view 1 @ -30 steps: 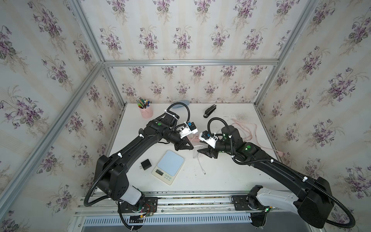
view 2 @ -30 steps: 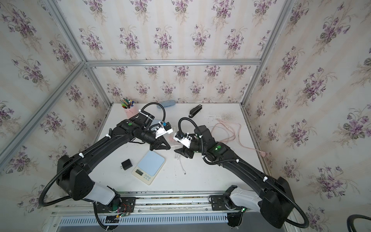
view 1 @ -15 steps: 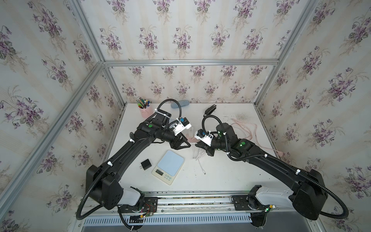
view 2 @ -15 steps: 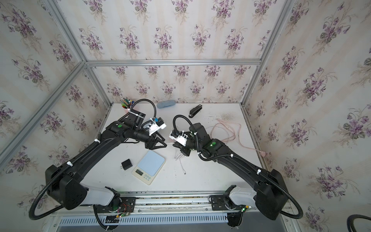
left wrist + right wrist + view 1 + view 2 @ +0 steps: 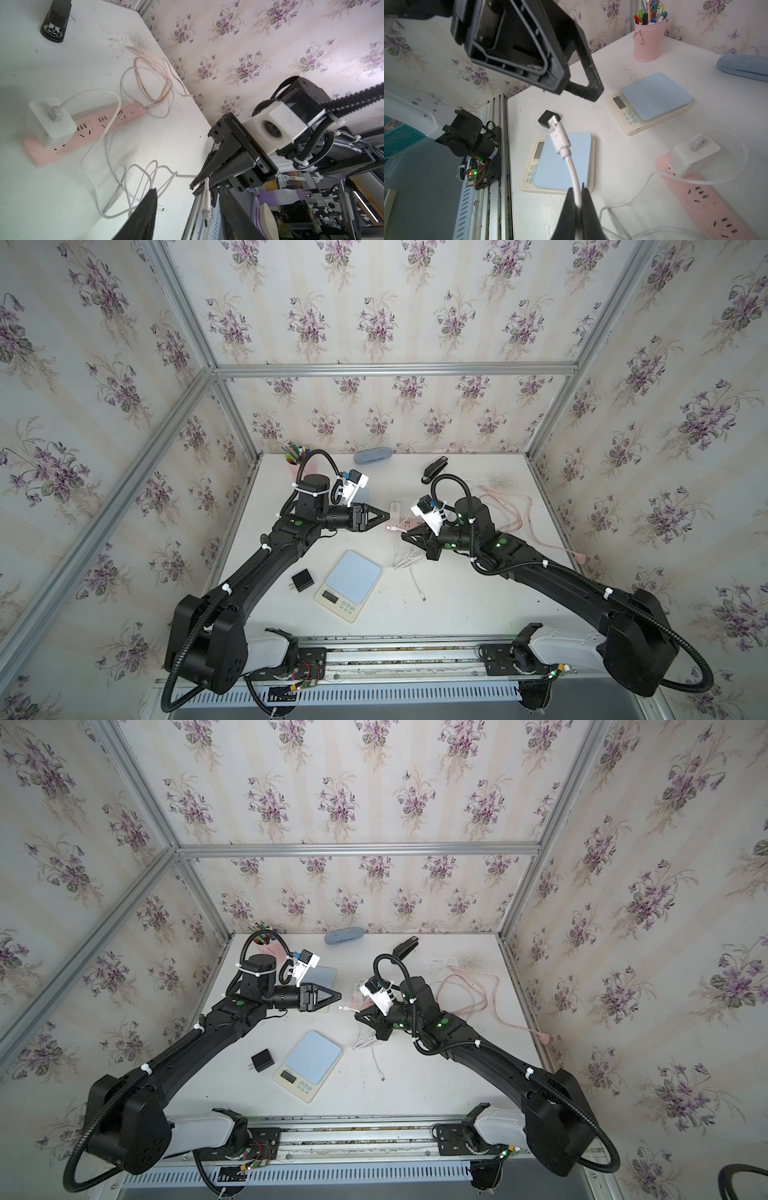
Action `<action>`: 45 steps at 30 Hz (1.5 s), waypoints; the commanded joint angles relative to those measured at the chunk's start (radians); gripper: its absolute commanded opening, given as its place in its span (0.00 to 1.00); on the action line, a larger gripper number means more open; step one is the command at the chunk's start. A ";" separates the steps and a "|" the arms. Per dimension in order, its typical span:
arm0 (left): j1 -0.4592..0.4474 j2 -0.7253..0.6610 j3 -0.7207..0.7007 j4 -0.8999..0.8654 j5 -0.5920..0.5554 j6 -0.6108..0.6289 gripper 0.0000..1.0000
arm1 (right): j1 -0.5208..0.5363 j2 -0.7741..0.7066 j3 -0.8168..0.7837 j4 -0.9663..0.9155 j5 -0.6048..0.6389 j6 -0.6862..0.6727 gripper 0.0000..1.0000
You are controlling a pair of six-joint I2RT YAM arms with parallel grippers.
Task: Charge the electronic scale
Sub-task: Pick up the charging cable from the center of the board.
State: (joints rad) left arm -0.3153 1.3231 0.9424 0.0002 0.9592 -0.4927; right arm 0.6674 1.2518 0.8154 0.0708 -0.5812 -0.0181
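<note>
Sitting flat and askew near the front edge of the desk (image 5: pixel 478 605), the scale (image 5: pixel 353 578) lies between the two arms. Beyond the scale and above it, the right tool (image 5: pixel 578 190) pinches the white cable (image 5: pixel 568 151) a little behind its plug, which sticks out free. A second ago that tool was spread and the left tool (image 5: pixel 576 92) was pressed together. Now the left one stands spread, near the plug but apart from it.

Slack cable loops on the desk just right of the scale's far corner. It runs to a white charger (image 5: pixel 52 124) seated in the pink power strip (image 5: pixel 99 126), farther back from the scale. A black adapter (image 5: pixel 302 580) lies just left of the scale, and a second scale (image 5: pixel 656 97) lies behind it, under the left tool.

Right of the scale the desk is bare, but for a loose cable end, as far as its front edge. The scale's own front corner sits close to that edge.
</note>
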 commanded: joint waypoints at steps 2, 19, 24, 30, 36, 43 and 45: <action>-0.002 0.011 -0.010 0.132 0.050 -0.127 0.44 | 0.000 -0.011 0.004 0.056 0.035 0.038 0.00; -0.043 0.042 -0.013 0.132 0.081 -0.154 0.25 | 0.007 0.012 0.023 0.040 0.103 0.037 0.00; -0.043 0.041 -0.004 0.102 0.064 -0.131 0.05 | 0.012 0.012 0.025 0.020 0.092 0.009 0.00; -0.042 0.047 0.026 -0.008 0.050 -0.075 0.00 | 0.017 0.008 0.046 -0.022 0.114 -0.049 0.29; -0.037 0.046 0.021 -0.023 0.053 -0.095 0.00 | 0.065 0.044 0.116 -0.090 0.282 -0.196 0.35; -0.037 0.047 0.027 -0.034 0.058 -0.094 0.00 | 0.090 0.100 0.182 -0.117 0.281 -0.282 0.17; -0.036 0.049 0.029 -0.040 0.058 -0.090 0.00 | 0.093 0.103 0.186 -0.114 0.282 -0.292 0.12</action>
State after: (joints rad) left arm -0.3500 1.3689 0.9611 -0.0360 0.9966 -0.5922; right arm 0.7578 1.3491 0.9905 -0.0460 -0.3202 -0.2520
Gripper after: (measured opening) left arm 0.086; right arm 0.131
